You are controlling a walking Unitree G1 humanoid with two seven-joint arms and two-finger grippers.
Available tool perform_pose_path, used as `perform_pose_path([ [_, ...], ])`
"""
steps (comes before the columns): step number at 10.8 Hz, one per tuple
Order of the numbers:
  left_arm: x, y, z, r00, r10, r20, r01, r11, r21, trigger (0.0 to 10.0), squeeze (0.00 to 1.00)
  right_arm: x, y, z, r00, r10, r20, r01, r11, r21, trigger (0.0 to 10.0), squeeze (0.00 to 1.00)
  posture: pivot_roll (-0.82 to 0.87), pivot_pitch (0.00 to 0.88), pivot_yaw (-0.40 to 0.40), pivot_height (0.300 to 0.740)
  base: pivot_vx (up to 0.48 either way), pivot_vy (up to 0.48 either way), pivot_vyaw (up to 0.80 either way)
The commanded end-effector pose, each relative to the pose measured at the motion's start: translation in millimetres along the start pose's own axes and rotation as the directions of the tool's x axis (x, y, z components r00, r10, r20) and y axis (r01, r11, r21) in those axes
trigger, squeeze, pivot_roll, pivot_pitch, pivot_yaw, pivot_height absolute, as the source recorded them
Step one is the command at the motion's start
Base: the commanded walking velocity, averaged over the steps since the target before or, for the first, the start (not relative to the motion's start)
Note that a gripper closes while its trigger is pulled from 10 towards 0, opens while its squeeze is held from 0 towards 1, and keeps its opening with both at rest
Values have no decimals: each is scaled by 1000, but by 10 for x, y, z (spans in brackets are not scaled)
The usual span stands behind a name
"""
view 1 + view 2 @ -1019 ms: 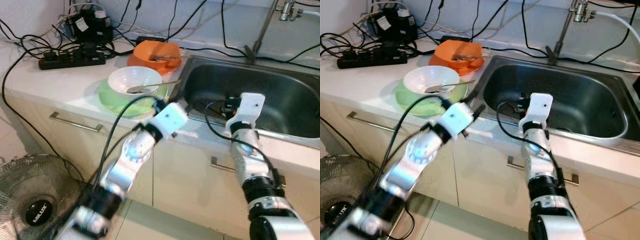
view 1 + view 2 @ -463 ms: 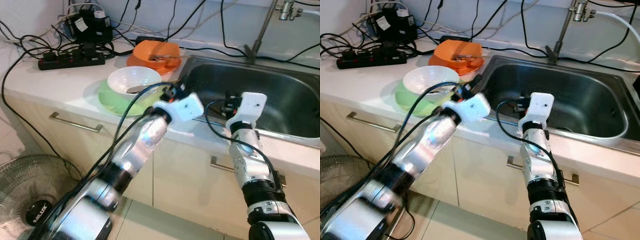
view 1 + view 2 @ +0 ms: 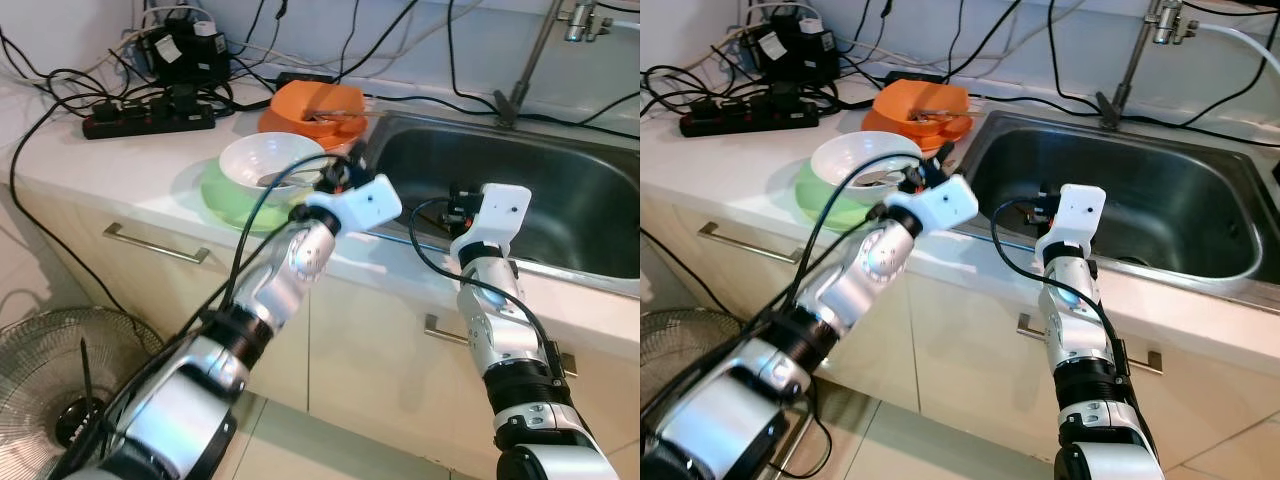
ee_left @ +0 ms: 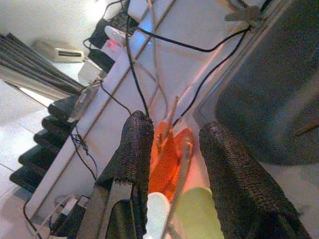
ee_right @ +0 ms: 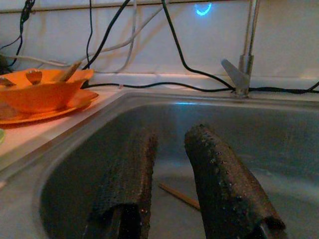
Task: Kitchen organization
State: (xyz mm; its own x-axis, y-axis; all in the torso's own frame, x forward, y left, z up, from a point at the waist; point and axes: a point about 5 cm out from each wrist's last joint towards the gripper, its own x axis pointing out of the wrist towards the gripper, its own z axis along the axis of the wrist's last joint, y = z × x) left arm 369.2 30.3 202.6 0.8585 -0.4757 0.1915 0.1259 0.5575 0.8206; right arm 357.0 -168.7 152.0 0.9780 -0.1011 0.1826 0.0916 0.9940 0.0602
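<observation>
Two open grippers: left point(image 3: 345, 172) beside the bowl point(image 3: 268, 160), right point(image 5: 174, 184) over the sink point(image 3: 520, 170); a careless reach could flip the spoon point(image 3: 290, 179).

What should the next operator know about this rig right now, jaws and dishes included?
Left gripper: jaws open, empty, by the spoon in the white bowl.
Right gripper: jaws open, empty, over the sink front edge.
White bowl sits on the green plate; orange bowl on its orange plate behind them, holding utensils. A thin stick lies in the sink.
Done: nothing visibly moved into the sink.
Left: probably grasp the spoon, then shift the dishes.
</observation>
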Motion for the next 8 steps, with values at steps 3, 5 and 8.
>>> perform_pose_path([
  [3,59,40,-41,999,23,-32,-23,1000,-4,10000,0,-12,-32,-3,1000,-11,-8,11,1000,-4,10000,0,139,7,5,740,0,0,0],
  [5,116,51,-57,998,13,-54,-13,1000,-4,10000,0,-11,-36,3,1000,-13,-11,13,1000,-6,10000,0,136,10,5,740,0,0,0],
  [8,160,64,-82,997,9,-77,-9,1000,-2,10000,0,-9,-27,3,1000,-16,-14,16,1000,-4,10000,0,136,13,8,740,0,0,0],
])
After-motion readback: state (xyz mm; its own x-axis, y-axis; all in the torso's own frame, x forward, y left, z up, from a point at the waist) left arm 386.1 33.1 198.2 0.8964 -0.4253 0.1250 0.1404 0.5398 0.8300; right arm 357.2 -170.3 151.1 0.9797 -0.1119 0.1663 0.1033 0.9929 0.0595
